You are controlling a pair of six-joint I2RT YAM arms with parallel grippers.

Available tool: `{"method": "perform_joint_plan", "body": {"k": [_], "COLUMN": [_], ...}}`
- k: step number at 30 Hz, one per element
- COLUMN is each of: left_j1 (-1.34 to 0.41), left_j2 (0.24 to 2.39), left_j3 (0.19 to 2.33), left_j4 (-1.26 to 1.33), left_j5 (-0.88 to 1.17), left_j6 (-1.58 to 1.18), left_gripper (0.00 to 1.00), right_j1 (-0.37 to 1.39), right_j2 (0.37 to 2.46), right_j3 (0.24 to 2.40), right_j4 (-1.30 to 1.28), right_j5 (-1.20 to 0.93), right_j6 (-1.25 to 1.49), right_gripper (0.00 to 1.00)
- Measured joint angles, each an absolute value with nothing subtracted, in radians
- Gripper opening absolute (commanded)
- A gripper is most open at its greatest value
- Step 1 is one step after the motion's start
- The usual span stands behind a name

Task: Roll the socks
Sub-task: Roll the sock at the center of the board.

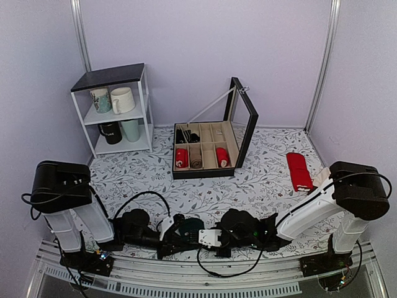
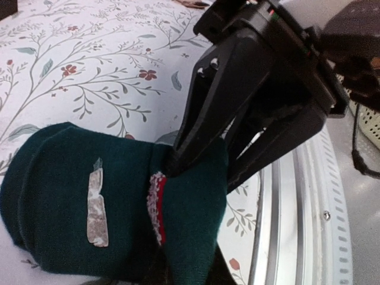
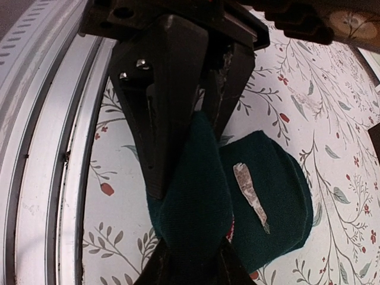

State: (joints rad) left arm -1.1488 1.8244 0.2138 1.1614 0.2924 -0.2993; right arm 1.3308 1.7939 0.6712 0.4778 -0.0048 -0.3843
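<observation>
The socks [image 1: 191, 225] are a dark teal roll lying near the table's front edge, between both arms. In the left wrist view the roll [image 2: 77, 202] carries a pale patch, and a cuff flap with a red-and-white edge [image 2: 155, 205] sticks out to the right. My left gripper [image 1: 178, 233] is shut on that flap; its tips are buried under the fabric [image 2: 184, 267]. My right gripper [image 2: 208, 172] reaches in from the opposite side and is closing on the same flap. In the right wrist view the flap [image 3: 196, 196] runs between both pairs of fingers.
Bright red socks [image 1: 299, 171] lie at the right. An open compartment box [image 1: 186, 174] holding rolled socks stands at mid-table. A white shelf [image 1: 147, 105] with mugs is at the back left. The metal rail [image 1: 186, 279] runs just in front of the grippers.
</observation>
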Motion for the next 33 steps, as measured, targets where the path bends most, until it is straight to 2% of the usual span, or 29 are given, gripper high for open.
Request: {"method": "perform_joint_plan", "body": {"k": [2, 4, 6, 7, 13, 15, 18, 33], "left_j1": [-1.147, -1.147, -1.147, -1.15, -1.189, -1.214, -1.243, -1.369], "left_j2": [1.821, 1.801, 1.765, 1.736, 1.474, 1.402, 1.335, 1.414], "left_j3": [0.213, 0.212, 0.208, 0.204, 0.181, 0.182, 0.167, 0.15], "left_j4": [1.159, 1.134, 1.092, 1.062, 0.895, 0.846, 0.825, 0.789], "left_j5": [0.298, 0.294, 0.279, 0.269, 0.152, 0.111, 0.063, -0.149], "left_j6": [-0.294, -0.28, -0.254, -0.246, -0.149, -0.115, -0.08, -0.003], "left_gripper": [0.05, 0.21, 0.45, 0.5, 0.54, 0.62, 0.61, 0.61], "right_j1": [1.331, 1.331, 1.331, 1.331, 1.324, 1.308, 1.272, 1.124], "right_j2": [1.794, 1.794, 1.796, 1.798, 1.801, 1.801, 1.809, 1.971], "right_j3": [0.678, 0.687, 0.704, 0.717, 0.796, 0.83, 0.877, 1.135], "right_j4": [0.464, 0.448, 0.422, 0.405, 0.258, 0.194, 0.105, -0.219], "right_j5": [-0.005, -0.006, -0.011, -0.016, -0.062, -0.106, -0.19, -0.559], "right_j6": [-0.363, -0.345, -0.324, -0.311, -0.268, -0.25, -0.226, -0.174], "right_gripper": [0.15, 0.15, 0.14, 0.14, 0.14, 0.15, 0.15, 0.15]}}
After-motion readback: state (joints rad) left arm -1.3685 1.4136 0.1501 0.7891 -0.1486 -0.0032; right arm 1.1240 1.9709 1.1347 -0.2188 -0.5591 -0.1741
